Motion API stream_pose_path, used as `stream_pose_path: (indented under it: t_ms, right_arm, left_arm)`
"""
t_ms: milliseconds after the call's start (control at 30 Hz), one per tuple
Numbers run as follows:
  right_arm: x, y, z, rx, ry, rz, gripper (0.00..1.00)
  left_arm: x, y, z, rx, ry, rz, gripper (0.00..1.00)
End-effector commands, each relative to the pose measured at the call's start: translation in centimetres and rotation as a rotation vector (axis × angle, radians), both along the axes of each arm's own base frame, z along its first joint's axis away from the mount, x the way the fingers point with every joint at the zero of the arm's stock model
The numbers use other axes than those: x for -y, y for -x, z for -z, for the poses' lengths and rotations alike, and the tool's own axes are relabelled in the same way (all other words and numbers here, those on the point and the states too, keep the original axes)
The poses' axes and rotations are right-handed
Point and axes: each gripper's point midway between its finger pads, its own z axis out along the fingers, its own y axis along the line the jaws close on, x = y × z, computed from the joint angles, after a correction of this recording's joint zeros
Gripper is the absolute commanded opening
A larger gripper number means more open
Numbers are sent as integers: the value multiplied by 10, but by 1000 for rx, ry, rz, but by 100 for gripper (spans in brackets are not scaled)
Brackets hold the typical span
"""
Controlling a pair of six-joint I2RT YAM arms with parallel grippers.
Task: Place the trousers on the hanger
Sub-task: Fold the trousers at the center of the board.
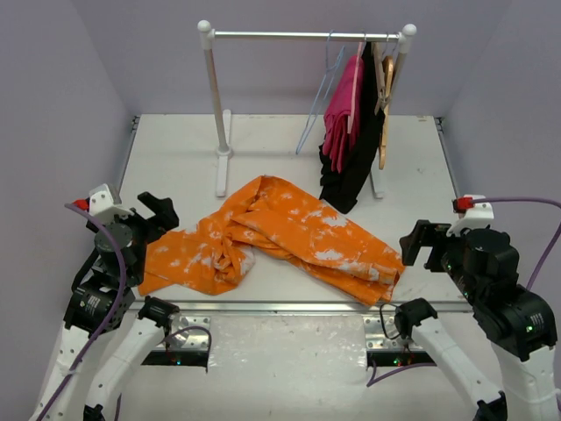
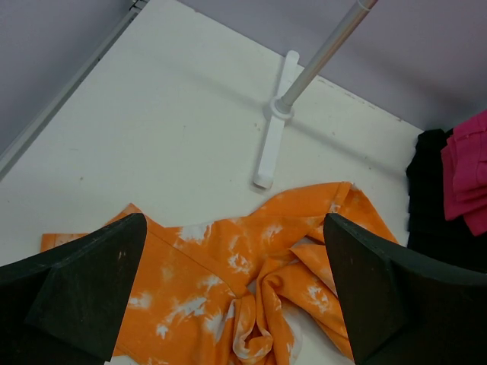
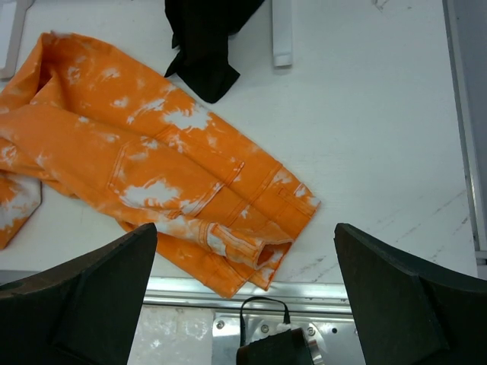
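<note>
The orange trousers [image 1: 280,235] with white blotches lie crumpled across the middle of the table, reaching its front edge. The pale wire hanger [image 1: 321,92] hangs bare on the rail at the back. My left gripper [image 1: 162,213] stands open just left of the trousers' left end; in the left wrist view the cloth [image 2: 243,281] lies below and between the wide-apart fingers. My right gripper [image 1: 419,247] is open to the right of the waistband corner [image 3: 251,228], holding nothing.
A white clothes rack [image 1: 210,96] stands at the back, its foot [image 2: 272,144] near the trousers. A pink garment [image 1: 340,114], a black garment [image 1: 355,167] and a wooden hanger [image 1: 386,96] hang on the rail's right side. A metal strip [image 1: 307,307] edges the table front.
</note>
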Motion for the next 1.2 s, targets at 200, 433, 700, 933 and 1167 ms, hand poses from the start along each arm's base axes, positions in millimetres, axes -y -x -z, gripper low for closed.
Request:
stream_pose_path:
  t_ms: [200, 433, 700, 933, 1167]
  right_arm:
    - [-35, -1, -25, 184, -130, -178, 99]
    - [-101, -32, 29, -88, -262, -398, 99]
    - [-170, -75, 168, -494, -40, -495, 99]
    - [-160, -64, 241, -645, 440, -488, 50]
    - [-121, -87, 198, -499, 536, -215, 0]
  left_arm:
    - [-2, -4, -5, 22, 17, -30, 100]
    - [22, -24, 15, -92, 219, -52, 100]
    - [70, -28, 201, -571, 456, -141, 100]
    - [58, -11, 246, -704, 389, -231, 100]
    - [54, -9, 259, -700, 355, -222, 76]
